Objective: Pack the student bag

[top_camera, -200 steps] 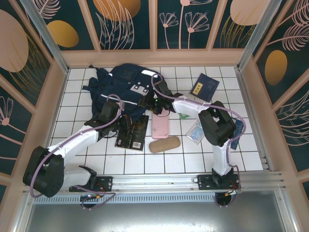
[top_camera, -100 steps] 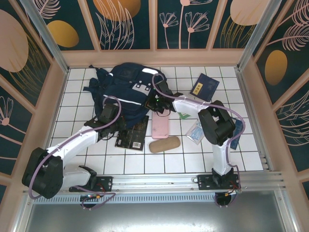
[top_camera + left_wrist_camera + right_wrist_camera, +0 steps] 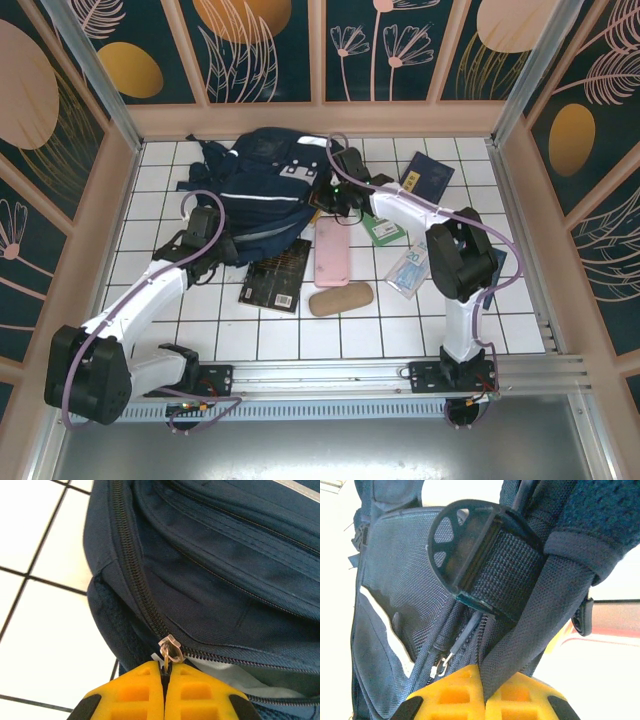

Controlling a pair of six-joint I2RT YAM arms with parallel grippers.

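Now both arms have shifted in the last second. My left gripper (image 3: 164, 667) has swung out toward the left edge of the tiled table (image 3: 520, 320), its yellow fingers pressed together on the zipper pull (image 3: 170, 649). Behind the slider the teeth have parted and pale lining shows, so I judge the main pocket is coming open. My right gripper (image 3: 482, 680) was spread a second ago. It has since moved toward the far edge and clamped onto a strap (image 3: 520, 640), which I take as bracing the bag against the zip pull.

The student bag (image 3: 262, 180) lies left of centre near the far edge, dragged a little toward it and to the right since then. Nothing is packed yet: the black book (image 3: 275, 272), pink case (image 3: 332, 255) and tan case (image 3: 340, 298) sit on the tiles just beside it. The opening needs more travel before anything goes in.
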